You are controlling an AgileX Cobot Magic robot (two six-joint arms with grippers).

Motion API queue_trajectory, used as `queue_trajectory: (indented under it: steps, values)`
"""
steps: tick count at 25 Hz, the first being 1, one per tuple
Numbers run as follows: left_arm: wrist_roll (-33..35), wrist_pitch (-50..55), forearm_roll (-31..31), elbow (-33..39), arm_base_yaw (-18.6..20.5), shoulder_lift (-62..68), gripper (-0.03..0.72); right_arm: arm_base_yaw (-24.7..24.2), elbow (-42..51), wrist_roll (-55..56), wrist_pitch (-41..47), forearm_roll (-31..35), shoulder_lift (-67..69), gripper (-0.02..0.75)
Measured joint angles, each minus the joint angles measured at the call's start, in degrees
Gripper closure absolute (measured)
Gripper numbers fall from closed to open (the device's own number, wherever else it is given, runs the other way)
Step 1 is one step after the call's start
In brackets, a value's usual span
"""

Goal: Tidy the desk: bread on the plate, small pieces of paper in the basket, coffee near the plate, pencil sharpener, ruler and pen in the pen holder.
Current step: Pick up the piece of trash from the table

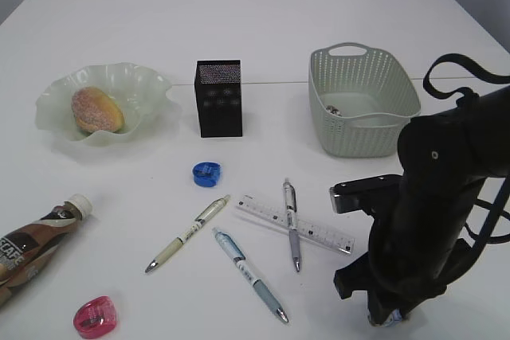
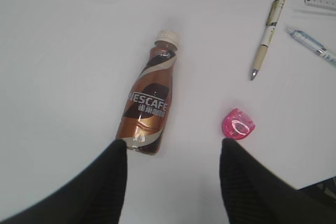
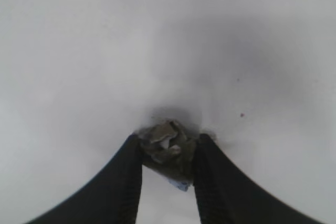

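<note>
A crumpled grey piece of paper [image 3: 169, 153] lies on the white table, and my right gripper [image 3: 168, 141] is shut on it, one finger pressing each side. In the exterior view that gripper [image 1: 386, 318] points down at the front right. My left gripper [image 2: 173, 142] hangs open over bare table. Just beyond its fingers lie the coffee bottle [image 2: 151, 95] on its side and a pink pencil sharpener [image 2: 239, 125]. The bread [image 1: 97, 109] sits on the plate [image 1: 151, 89]. A blue pencil sharpener [image 1: 206, 173], the ruler [image 1: 315, 233] and three pens [image 1: 187, 233] lie in front of the black pen holder [image 1: 218, 97].
The grey-green basket [image 1: 362, 101] stands at the back right with a paper scrap [image 1: 331, 109] inside. One pen [image 1: 292, 224] lies across the ruler, another [image 1: 249, 274] nearer the front. The right arm hides part of the table's right side.
</note>
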Motion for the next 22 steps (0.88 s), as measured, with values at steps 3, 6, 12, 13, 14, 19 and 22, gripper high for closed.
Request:
queue_trajectory:
  steps: [3, 6, 12, 13, 14, 19, 22]
  values:
    - [0.0, 0.0, -0.1, 0.0, 0.0, 0.0, 0.272, 0.0, 0.0, 0.0, 0.4, 0.0, -0.1, 0.522]
    - [0.0, 0.0, -0.1, 0.0, 0.0, 0.0, 0.272, 0.0, 0.0, 0.0, 1.0, 0.0, -3.0, 0.53]
    - [0.0, 0.0, -0.1, 0.0, 0.0, 0.0, 0.272, 0.0, -5.6, 0.0, 1.3, -2.3, -12.8, 0.531]
    - [0.0, 0.0, -0.1, 0.0, 0.0, 0.0, 0.272, -0.1, -7.6, 0.0, 1.3, -3.2, -13.7, 0.531]
    - [0.0, 0.0, -0.1, 0.0, 0.0, 0.0, 0.272, -0.5, -9.8, 0.3, 1.3, -4.3, -14.1, 0.531]
    - [0.0, 0.0, -0.1, 0.0, 0.0, 0.0, 0.272, -2.4, -19.0, 1.5, 5.0, -7.2, -14.1, 0.531]
    - [0.0, 0.0, -0.1, 0.0, 0.0, 0.0, 0.272, -2.5, -20.1, 1.5, 9.9, -7.5, -14.1, 0.529]
